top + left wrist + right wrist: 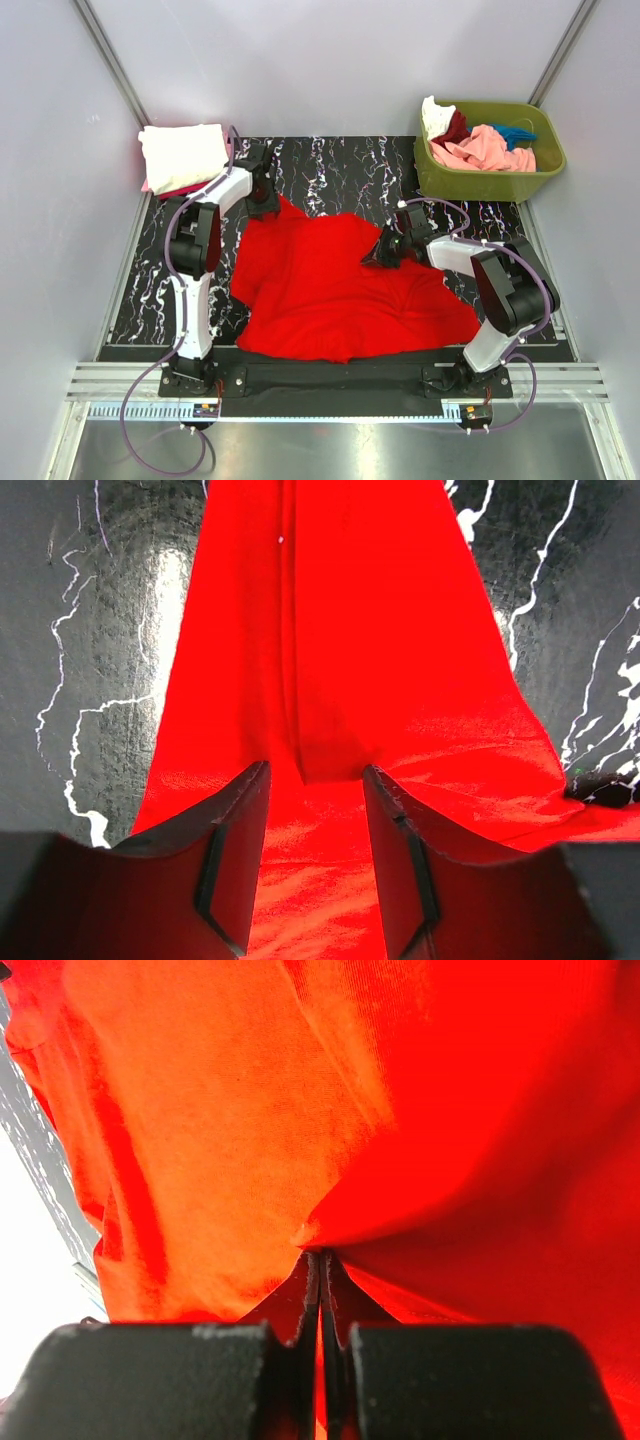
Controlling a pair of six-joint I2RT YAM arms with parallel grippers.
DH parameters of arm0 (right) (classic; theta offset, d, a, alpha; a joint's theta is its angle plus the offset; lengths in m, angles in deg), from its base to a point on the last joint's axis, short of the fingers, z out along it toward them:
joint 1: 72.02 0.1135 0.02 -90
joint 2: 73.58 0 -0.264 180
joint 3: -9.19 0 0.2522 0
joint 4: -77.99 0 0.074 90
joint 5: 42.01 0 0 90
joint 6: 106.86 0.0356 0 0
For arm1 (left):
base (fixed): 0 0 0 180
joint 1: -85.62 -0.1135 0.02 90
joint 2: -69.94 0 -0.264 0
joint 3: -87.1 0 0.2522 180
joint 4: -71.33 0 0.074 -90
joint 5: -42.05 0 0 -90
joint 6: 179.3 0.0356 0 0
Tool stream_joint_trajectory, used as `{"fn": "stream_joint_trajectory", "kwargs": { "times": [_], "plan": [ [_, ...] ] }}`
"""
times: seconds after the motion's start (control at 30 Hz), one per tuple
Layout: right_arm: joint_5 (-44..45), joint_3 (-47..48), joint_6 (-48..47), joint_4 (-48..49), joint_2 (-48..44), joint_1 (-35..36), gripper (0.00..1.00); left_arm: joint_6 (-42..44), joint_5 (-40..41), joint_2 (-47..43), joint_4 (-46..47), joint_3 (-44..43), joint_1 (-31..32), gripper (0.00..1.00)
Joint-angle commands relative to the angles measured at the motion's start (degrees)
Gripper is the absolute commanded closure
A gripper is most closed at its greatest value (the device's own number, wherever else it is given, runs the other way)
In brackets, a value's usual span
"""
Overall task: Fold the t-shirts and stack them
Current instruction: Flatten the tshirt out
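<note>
The bright red t-shirt (340, 285) lies spread and wrinkled on the black marbled mat (340, 165). My left gripper (264, 190) is at the shirt's far left corner. In the left wrist view (315, 770) its jaws stand apart, with red cloth (340, 630) lying between and under them and a crease running away from the tips. My right gripper (384, 250) is at the shirt's far right edge. In the right wrist view (322, 1255) it is shut on a pinch of the red cloth (230, 1110), which fills that view.
A folded cream-white t-shirt (182, 152) lies on a pink one (165, 187) at the mat's far left corner. An olive-green bin (490, 180) at the far right holds pink (490, 150), dark red, teal and white shirts. Grey walls close in both sides.
</note>
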Motion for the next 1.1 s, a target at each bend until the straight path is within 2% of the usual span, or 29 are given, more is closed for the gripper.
{"fn": "stream_joint_trajectory", "kwargs": {
  "times": [0.0,0.2,0.33,0.43,0.5,0.7,0.77,0.93,1.07],
  "plan": [
    [-1.9,1.9,-0.7,2.5,0.2,-0.4,1.0,-0.5,-0.9,0.2,2.4,-1.6,-0.2,0.53],
    [-2.1,1.8,-0.8,2.6,0.3,-0.5,1.0,-0.4,-1.3,2.1,1.8,-3.8,-0.2,0.59],
    [-2.2,1.8,-0.7,2.7,0.3,-0.5,1.0,-0.2,-1.6,3.0,1.5,-5.3,-0.2,0.66],
    [-2.2,1.8,-0.8,2.8,0.3,-0.6,1.0,-0.3,-1.9,3.7,1.1,-6.5,-0.2,0.76],
    [-2.3,1.7,-0.8,2.8,0.3,-0.6,1.0,-0.4,-1.8,3.6,0.8,-7.0,-0.2,0.86],
    [-2.4,1.8,-0.9,2.8,0.3,-0.6,1.0,-0.2,-1.2,1.6,-0.8,-9.6,-0.2,1.0],
    [-2.5,1.7,-0.9,2.9,0.3,-0.8,1.0,0.0,-1.1,0.5,-2.0,-10.3,-0.2,1.0],
    [-2.6,1.7,-0.8,3.0,0.3,-0.8,1.0,1.0,-1.3,-0.8,-4.1,-11.9,-0.4,0.84],
    [-2.7,1.7,-0.8,3.1,0.3,-0.8,1.0,1.5,-2.2,0.5,-4.7,-12.4,-0.8,0.81]
  ]
}}
